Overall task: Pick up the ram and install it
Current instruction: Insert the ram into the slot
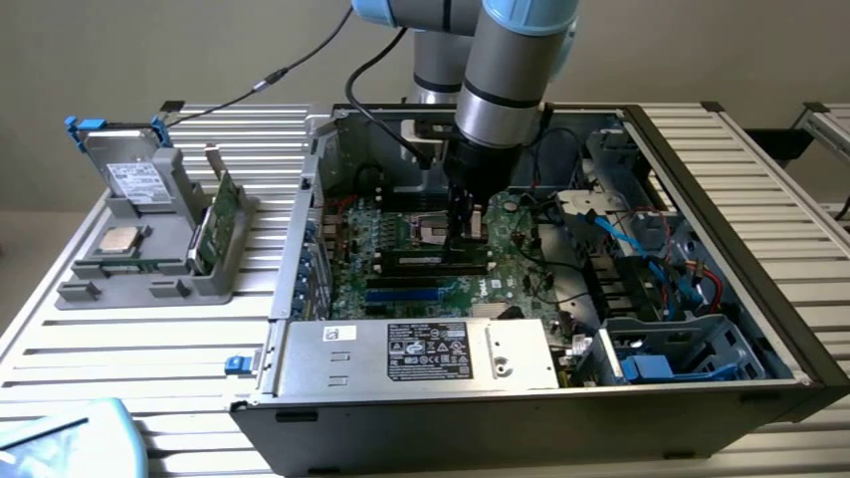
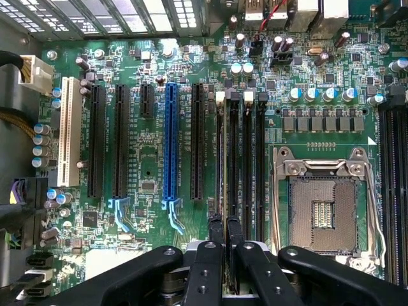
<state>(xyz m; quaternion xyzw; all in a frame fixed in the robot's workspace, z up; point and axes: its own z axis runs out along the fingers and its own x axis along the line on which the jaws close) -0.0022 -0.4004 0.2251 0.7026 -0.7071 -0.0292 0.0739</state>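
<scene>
The ram [image 2: 224,159] shows edge-on as a thin pale-green strip running away from my gripper [image 2: 224,233]. Its two black fingers [image 2: 215,231] stand close together, shut on the ram's near end. The stick lies along one of the black memory slots [image 2: 247,159], next to the open processor socket [image 2: 322,213]. I cannot tell whether it is seated in the slot or just above it. In the exterior view my gripper [image 1: 465,231] reaches straight down into the open computer case [image 1: 743,229], over the green motherboard [image 1: 398,239].
Long expansion slots, one of them blue [image 2: 170,140], lie beside the memory slots. The power supply [image 1: 425,351] fills the case's front. Blue and red cables [image 1: 664,259] run at the exterior view's right. A grey holder [image 1: 159,249] outside the case carries a green bracketed card [image 1: 219,224] and a silver chip [image 1: 122,239].
</scene>
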